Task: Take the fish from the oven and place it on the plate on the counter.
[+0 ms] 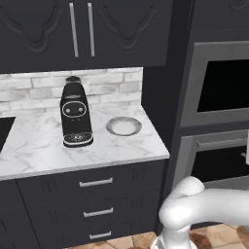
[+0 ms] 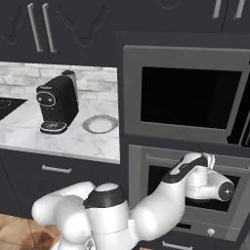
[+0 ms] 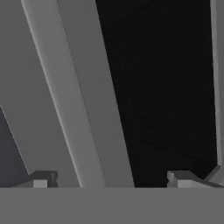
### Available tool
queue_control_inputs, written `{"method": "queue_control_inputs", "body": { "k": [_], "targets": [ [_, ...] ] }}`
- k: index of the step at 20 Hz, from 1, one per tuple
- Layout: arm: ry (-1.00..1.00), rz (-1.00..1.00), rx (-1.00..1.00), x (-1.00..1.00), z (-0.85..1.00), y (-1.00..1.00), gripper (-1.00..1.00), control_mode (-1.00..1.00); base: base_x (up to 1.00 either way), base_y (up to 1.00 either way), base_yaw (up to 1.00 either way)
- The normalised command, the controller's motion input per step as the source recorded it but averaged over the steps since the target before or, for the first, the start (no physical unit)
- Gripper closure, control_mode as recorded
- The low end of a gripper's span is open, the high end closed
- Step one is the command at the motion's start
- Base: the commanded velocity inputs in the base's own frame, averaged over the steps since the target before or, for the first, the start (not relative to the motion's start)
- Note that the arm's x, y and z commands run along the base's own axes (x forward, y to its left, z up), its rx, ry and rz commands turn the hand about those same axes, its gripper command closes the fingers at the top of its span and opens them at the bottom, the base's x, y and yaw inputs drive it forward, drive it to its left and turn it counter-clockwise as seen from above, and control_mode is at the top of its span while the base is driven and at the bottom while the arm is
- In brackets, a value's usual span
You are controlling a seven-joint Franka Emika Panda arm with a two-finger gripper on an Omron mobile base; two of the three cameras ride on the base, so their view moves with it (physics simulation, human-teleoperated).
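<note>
1. The gripper (image 3: pixel 109 179) has its jaws spread wide with nothing between them; in the hand view the two grey fingertips (image 3: pixel 43 178) sit far apart at the bottom, with a pale grey bar running from about 11 o'clock down to 6 o'clock between them. I judge this bar to be the handle of the oven (image 2: pixel 195 161), so the fingers straddle it, ready to close and pull.

2. In the right base view the hand is pressed up against the top of the lower oven door, at about 4 o'clock in the picture, with the arm folded low to reach it. That posture suits opening a drop-down door, which looks shut.

3. The fish cannot be seen; judging by the task it lies inside the oven, behind the dark glass. How it looks cannot be told.

4. The plate (image 1: pixel 123 126) waits on the counter (image 1: pixel 44 146) near its right edge, close to the oven column, a short carry once the fish is out. It is round and shallow, with a grey speckled rim and paler centre, and it is bare.

5. A black coffee machine (image 1: pixel 75 114) stands at the plate's 9 o'clock, apart from it.
</note>
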Motion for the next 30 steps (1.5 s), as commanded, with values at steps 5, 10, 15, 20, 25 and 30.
{"method": "queue_control_inputs", "body": {
  "k": [5, 10, 15, 20, 25, 30],
  "targets": [
    [-0.12, 0.00, 0.06, 0.43, 0.00, -0.25, -1.00, -1.00, 0.00, 0.00, 0.00],
    [-0.08, 0.00, 0.03, 0.17, -0.04, -0.07, -1.00, -1.00, 0.00, 0.00, 0.00],
    [-0.01, 0.00, 0.00, 0.06, -0.20, 0.00, -1.00, -1.00, 0.00, 0.00, 0.00],
    [-0.01, -0.01, 0.00, 0.24, -0.22, 0.00, -1.00, -1.00, 0.00, 0.00, 0.00],
    [-0.05, -0.03, 0.00, 0.40, -0.19, 0.00, -1.00, -1.00, 0.00, 0.00, 0.00],
    [-0.04, -0.04, 0.00, 0.20, -0.12, 0.01, -1.00, -1.00, 0.00, 0.00, 0.00]
  ]
}}
